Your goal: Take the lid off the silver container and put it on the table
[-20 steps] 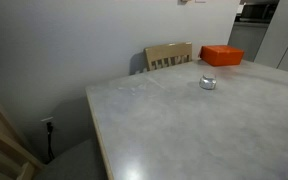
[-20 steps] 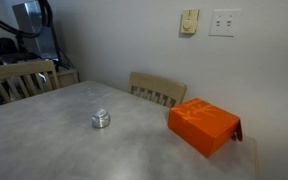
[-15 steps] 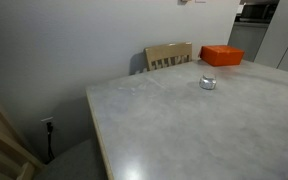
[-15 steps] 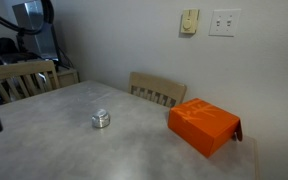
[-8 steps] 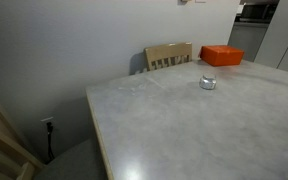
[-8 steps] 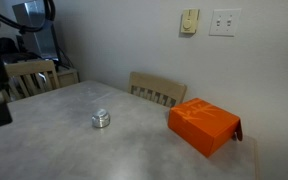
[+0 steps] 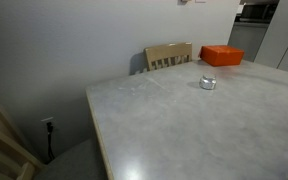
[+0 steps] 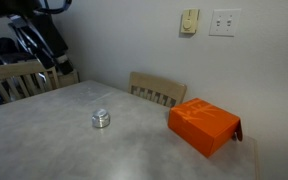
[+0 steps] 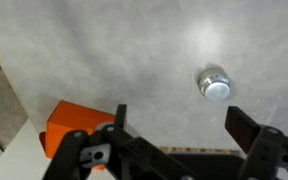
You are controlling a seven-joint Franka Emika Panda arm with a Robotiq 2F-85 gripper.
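The silver container stands on the pale marbled table, with the lid still on top of it. It also shows in an exterior view and in the wrist view. My gripper is open and empty, high above the table, and its two dark fingers frame the bottom of the wrist view. The container lies ahead of the fingers, near the right one, and nothing touches it. Part of my arm shows at the top left edge of an exterior view.
An orange box lies on the table beyond the container; it shows too in another exterior view and in the wrist view. Wooden chairs stand at the table's edges, close to the wall.
My arm has risen from the left edge of an exterior view to its top left corner. The container, lid and orange box have not moved.
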